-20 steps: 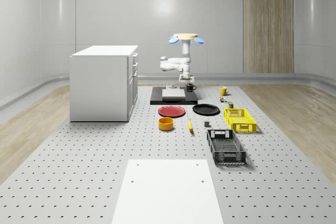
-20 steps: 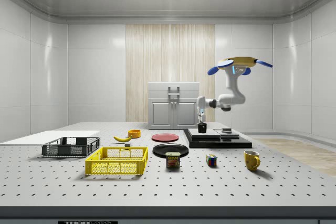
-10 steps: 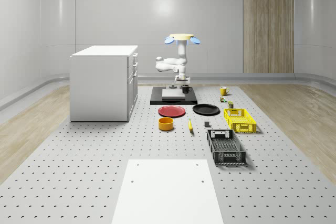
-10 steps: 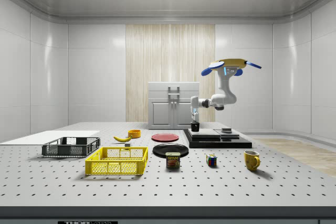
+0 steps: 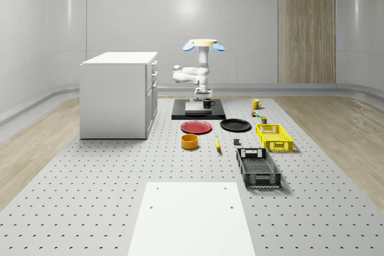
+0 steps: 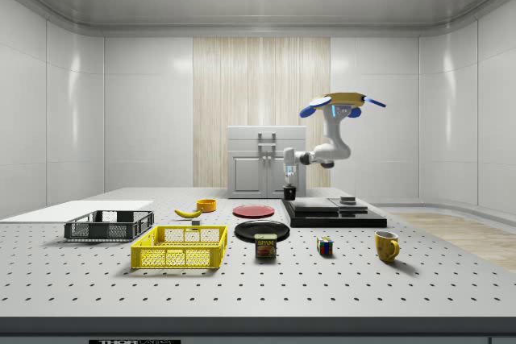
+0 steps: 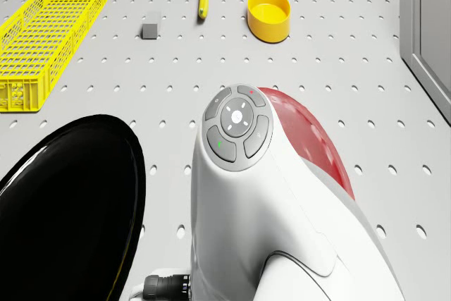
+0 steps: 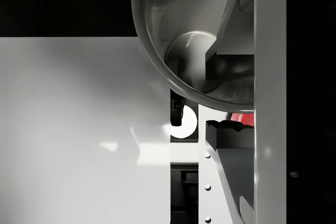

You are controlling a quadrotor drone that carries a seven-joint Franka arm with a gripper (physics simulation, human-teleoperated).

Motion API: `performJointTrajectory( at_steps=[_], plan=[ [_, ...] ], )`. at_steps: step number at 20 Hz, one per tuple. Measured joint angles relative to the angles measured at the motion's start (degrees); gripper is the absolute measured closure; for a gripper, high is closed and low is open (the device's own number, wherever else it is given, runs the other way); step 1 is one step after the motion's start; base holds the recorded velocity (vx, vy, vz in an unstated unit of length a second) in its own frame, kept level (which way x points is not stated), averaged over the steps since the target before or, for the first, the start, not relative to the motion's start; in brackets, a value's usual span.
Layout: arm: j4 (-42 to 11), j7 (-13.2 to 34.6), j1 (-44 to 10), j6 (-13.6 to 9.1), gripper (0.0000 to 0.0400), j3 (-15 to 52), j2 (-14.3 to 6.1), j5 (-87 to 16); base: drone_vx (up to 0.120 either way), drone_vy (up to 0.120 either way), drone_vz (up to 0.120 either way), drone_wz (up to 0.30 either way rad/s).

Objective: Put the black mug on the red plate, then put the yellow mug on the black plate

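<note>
My gripper (image 5: pixel 206 99) is shut on the black mug (image 5: pixel 207 104) and holds it just above the low black platform (image 5: pixel 219 114). In the side view the black mug (image 6: pixel 289 193) hangs under the gripper (image 6: pixel 289 186) at the platform's edge nearest the plates. The drone (image 5: pixel 201 44) hovers over the platform. The red plate (image 5: pixel 196 126) and the black plate (image 5: pixel 235 125) lie side by side on the table in front of the platform. The yellow mug (image 5: pixel 255 104) stands upright to the whole-scene view's right. The wrist view looks into the mug (image 8: pixel 194 35), with a sliver of the red plate (image 8: pixel 242 119) beyond.
A white cabinet (image 5: pixel 119 93) stands at the whole-scene view's left. In front of the plates lie a yellow bowl (image 5: pixel 189 141), a banana (image 5: pixel 217 143), a yellow crate (image 5: pixel 274 136) and a black crate (image 5: pixel 258 168). A can (image 6: pixel 265 246) and a cube (image 6: pixel 324 246) sit near the yellow mug (image 6: pixel 387 245).
The drone and arm have moved toward the whole-scene view's left and the side view's left, carrying the black mug along over the platform toward the plates.
</note>
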Motion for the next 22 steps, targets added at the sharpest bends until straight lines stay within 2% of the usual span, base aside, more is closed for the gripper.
performJointTrajectory(
  at_steps=[8,21,22],
  plan=[
    [0.03,0.11,-0.14,0.67,0.029,0.11,-0.72,0.29,0.12,-0.12,0.0,0.0],
    [0.06,0.27,-0.34,1.6,0.029,0.25,-1.71,0.69,0.12,-0.003,0.0,0.0],
    [0.07,0.28,-0.35,1.66,0.029,0.26,-1.77,0.71,0.12,0.0,-0.12,0.0]
  ],
)
